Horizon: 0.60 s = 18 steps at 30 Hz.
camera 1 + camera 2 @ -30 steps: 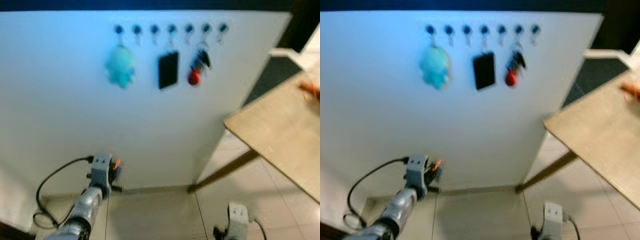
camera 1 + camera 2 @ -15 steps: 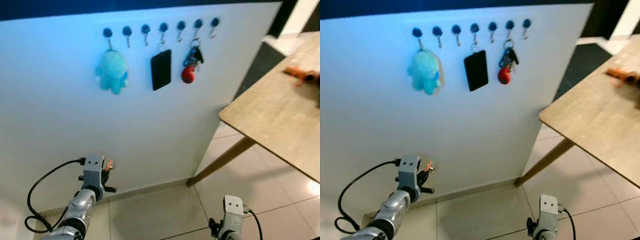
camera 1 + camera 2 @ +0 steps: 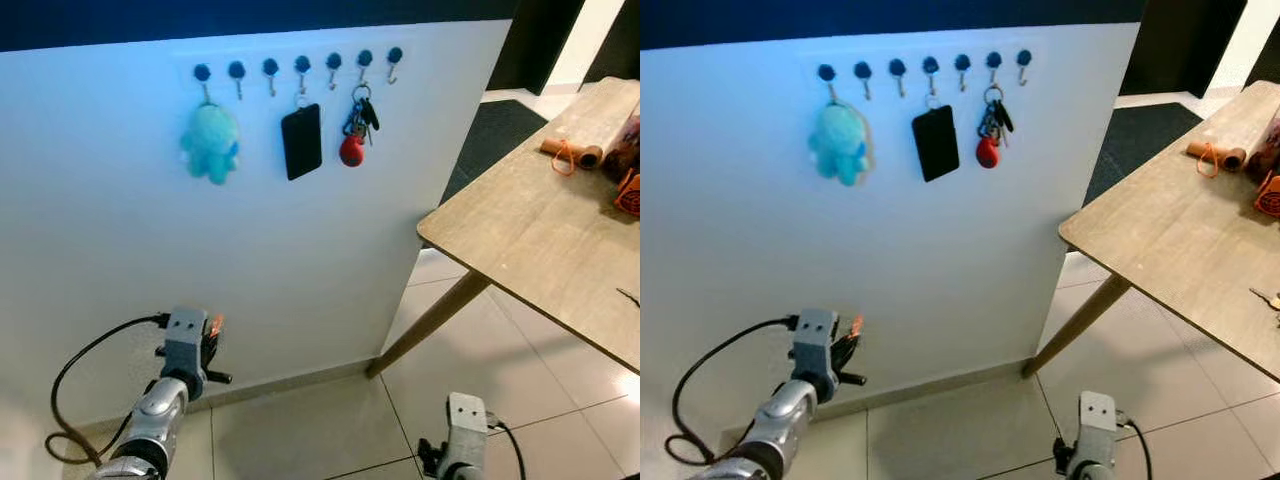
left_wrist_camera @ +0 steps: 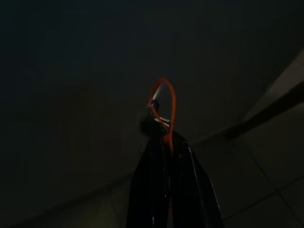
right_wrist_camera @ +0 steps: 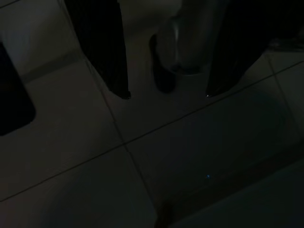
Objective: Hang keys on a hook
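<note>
A row of several dark hooks (image 3: 301,66) runs along the top of the white wall panel (image 3: 120,250). My left gripper (image 3: 211,332) is held low in front of the panel, shut on keys with an orange loop (image 4: 164,107) that sticks out past the black fingers (image 4: 156,190). The hooks are far above it. A teal plush (image 3: 209,142), a black tag (image 3: 301,141) and a key bunch with a red fob (image 3: 353,135) hang from three of the hooks. My right gripper (image 5: 166,95) hangs low over the tiled floor, open.
A wooden table (image 3: 530,240) with a slanted leg (image 3: 420,325) stands to the right, carrying orange-brown items (image 3: 570,152). A dark doormat (image 3: 490,135) lies beyond the panel's right edge. Tiled floor (image 3: 300,430) lies below.
The camera has swung, so the hooks and table sit further left in view and are sharper. My left gripper still holds the keys low by the panel.
</note>
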Tool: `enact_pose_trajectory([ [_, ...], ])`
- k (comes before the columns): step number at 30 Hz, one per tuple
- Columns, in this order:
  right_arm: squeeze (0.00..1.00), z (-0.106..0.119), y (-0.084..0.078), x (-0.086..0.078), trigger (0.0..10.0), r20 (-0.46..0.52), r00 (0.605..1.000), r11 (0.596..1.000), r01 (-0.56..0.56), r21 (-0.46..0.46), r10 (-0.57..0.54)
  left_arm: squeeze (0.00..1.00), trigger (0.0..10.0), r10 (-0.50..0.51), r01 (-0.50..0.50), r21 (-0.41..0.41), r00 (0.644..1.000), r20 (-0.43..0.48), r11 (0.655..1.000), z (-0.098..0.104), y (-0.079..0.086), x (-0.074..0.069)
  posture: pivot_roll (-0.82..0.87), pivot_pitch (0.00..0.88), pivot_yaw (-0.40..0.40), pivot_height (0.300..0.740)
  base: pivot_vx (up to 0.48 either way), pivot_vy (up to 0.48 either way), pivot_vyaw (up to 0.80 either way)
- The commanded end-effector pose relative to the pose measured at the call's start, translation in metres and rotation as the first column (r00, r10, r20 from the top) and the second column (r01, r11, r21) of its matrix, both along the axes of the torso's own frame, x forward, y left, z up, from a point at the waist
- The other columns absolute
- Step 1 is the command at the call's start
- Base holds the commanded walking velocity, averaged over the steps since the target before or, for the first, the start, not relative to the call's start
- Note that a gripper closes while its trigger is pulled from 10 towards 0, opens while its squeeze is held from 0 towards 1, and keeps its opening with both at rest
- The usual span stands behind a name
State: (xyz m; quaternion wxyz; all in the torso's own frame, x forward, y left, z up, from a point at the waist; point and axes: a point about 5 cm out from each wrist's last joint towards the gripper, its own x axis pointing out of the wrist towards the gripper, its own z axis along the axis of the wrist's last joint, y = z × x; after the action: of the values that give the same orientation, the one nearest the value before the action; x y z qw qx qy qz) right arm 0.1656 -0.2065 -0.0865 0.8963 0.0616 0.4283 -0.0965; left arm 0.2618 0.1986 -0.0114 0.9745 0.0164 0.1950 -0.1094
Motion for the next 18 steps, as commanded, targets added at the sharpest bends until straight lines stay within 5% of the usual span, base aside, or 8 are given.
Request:
enact_pose_trajectory([
  [1,0.0,-0.001,0.002,-0.001,10.0,-0.005,1.0,1.0,-0.001,0.006,0.001,0.0,10.0,-0.058,0.056,0.03,0.997,0.053,0.998,0.011,0.0,0.007,0.05,0.014,-0.01,0.74,0.0,0.0,0.0],
  [11,0.0,0.011,0.006,0.021,10.0,0.085,0.992,0.996,-0.09,-0.007,0.09,0.0,10.0,-0.286,0.275,0.076,0.917,0.277,0.958,0.063,-0.017,0.04,0.05,0.026,-0.017,0.74,0.0,0.0,0.0],
  [13,0.0,0.017,0.008,0.032,10.0,0.132,0.982,0.991,-0.136,-0.016,0.137,0.0,10.0,-0.471,0.46,0.113,0.826,0.309,0.881,0.077,-0.027,0.04,0.05,0.027,-0.016,0.74,0.0,0.0,0.0],
  [16,0.0,0.026,0.011,0.046,10.0,0.201,0.957,0.978,-0.207,-0.033,0.209,0.0,10.0,-0.699,0.694,0.145,0.645,0.309,0.705,0.095,-0.044,0.03,0.04,0.029,-0.013,0.74,0.0,0.0,0.0],
  [17,0.0,0.029,0.012,0.049,10.0,0.221,0.948,0.973,-0.228,-0.039,0.231,0.0,10.0,-0.735,0.732,0.153,0.602,0.31,0.664,0.1,-0.049,0.027,0.04,0.029,-0.011,0.74,0.0,0.0,0.0],
  [18,0.0,0.029,0.012,0.049,10.0,0.221,0.948,0.973,-0.228,-0.039,0.231,0.0,10.0,-0.735,0.732,0.153,0.602,0.31,0.664,0.1,-0.049,0.027,0.04,0.029,-0.011,0.74,0.0,0.0,0.0],
])
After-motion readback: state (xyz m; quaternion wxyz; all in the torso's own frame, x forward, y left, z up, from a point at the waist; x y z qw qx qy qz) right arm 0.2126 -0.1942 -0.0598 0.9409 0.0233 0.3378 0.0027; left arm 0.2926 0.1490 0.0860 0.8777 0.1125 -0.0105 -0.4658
